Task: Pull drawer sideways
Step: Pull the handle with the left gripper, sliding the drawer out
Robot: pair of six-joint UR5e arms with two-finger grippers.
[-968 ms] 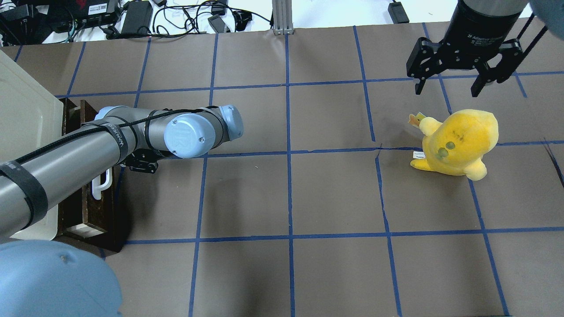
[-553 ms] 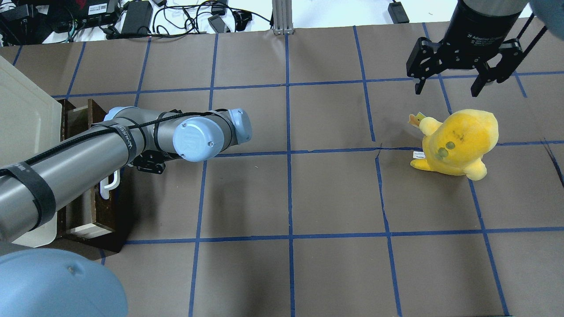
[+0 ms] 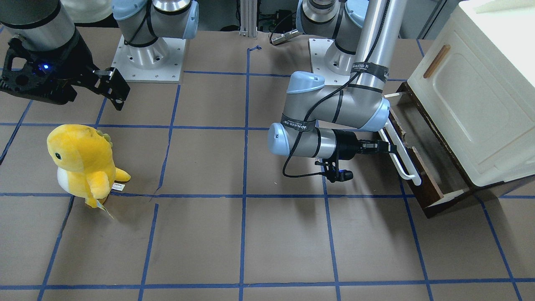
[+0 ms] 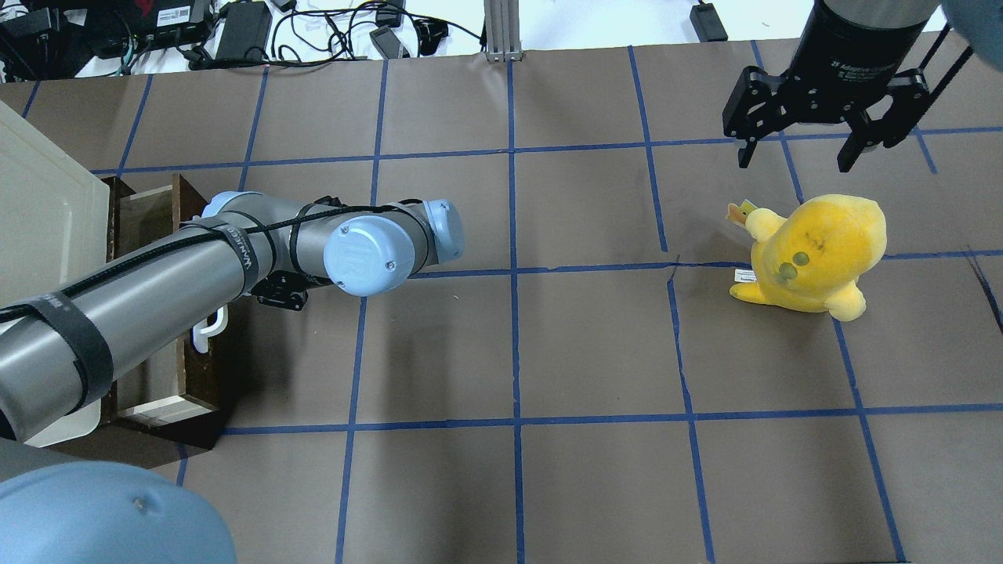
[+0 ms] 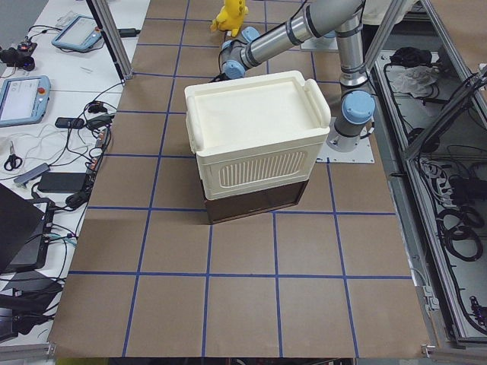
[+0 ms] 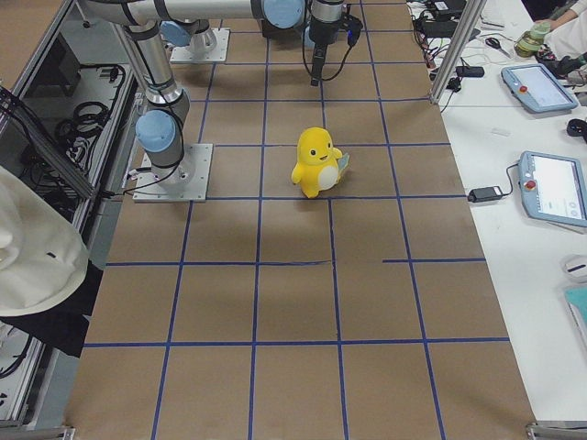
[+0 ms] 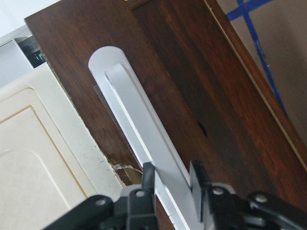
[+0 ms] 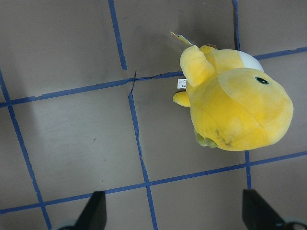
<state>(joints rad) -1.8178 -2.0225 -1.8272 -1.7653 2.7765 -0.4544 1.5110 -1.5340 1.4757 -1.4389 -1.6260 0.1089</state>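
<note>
Change: my left tool (image 7: pixel 172 177) has drawn the wide dark brown wooden drawer (image 4: pixel 202 384) farther out from under the cream cabinet (image 3: pixel 472 104).
Grip: clamped on its long white bar handle (image 7: pixel 139 120).
Advice: I'd pull straight and level, to avoid jamming.
Right tool (image 4: pixel 795 153): spread open, idle above the bench (image 4: pixel 548 352).

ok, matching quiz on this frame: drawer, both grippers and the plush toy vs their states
1 drawer
2 left gripper
3 right gripper
4 yellow plush toy

a open, above the table
b standing on the table
c shut on the white bar handle
d partly out of the cream cabinet

Pairs: 1-d; 2-c; 3-a; 4-b
</note>
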